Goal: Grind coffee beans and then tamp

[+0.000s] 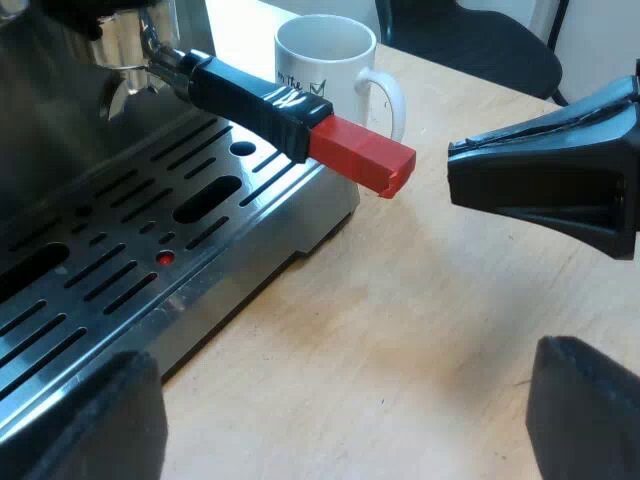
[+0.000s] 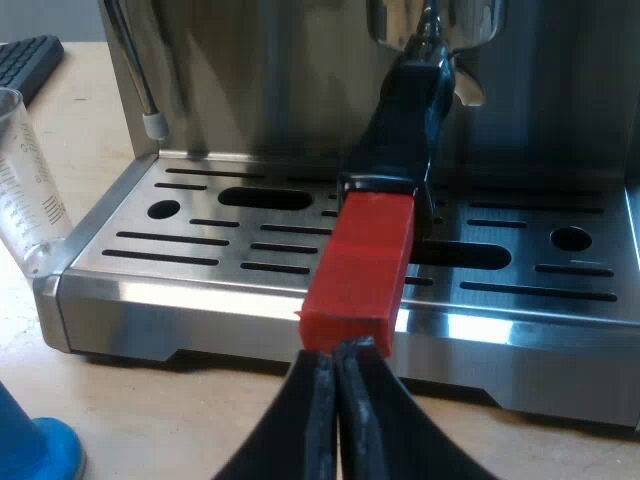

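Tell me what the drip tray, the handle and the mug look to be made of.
The drip tray looks like brushed steel: silver, with bright reflections along its front. The handle is probably glossy black plastic, judging by its sharp highlights; its red end looks matte, perhaps plastic too. The mug is white and shiny, likely glazed ceramic.

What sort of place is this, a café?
Probably an office or lab desk, not a café: a stainless steel espresso machine and white ceramic mug share a pale wooden table with a black computer keyboard.
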### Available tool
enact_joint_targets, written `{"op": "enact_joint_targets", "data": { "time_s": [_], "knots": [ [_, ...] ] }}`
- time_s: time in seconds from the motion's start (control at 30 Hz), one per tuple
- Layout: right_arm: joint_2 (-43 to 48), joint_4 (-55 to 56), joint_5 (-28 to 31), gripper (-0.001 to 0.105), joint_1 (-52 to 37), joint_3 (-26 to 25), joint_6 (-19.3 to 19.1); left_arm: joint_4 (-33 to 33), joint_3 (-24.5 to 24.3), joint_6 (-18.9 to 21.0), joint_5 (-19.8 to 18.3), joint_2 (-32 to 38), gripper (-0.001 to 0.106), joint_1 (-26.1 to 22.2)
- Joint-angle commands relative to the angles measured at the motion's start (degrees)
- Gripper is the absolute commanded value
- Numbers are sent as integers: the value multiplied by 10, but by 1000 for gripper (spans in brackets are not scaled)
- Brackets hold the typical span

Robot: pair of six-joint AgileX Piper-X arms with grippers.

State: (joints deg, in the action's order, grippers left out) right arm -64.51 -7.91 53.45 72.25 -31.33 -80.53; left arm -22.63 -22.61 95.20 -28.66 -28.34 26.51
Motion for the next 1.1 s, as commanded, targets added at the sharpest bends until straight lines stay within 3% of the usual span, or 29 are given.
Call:
{"op": "enact_joint_targets", "data": {
  "time_s": [0.03,0.77,1.1],
  "knots": [
    [0,-5,9,0,0,-2,-2,7,-1,-3,-9,1,77,2],
    [-45,-39,21,0,-5,-2,-6,7,0,-3,-9,1,77,2],
    [-45,-80,-34,0,-59,-2,-6,7,4,-3,-9,1,77,2]
  ]
}}
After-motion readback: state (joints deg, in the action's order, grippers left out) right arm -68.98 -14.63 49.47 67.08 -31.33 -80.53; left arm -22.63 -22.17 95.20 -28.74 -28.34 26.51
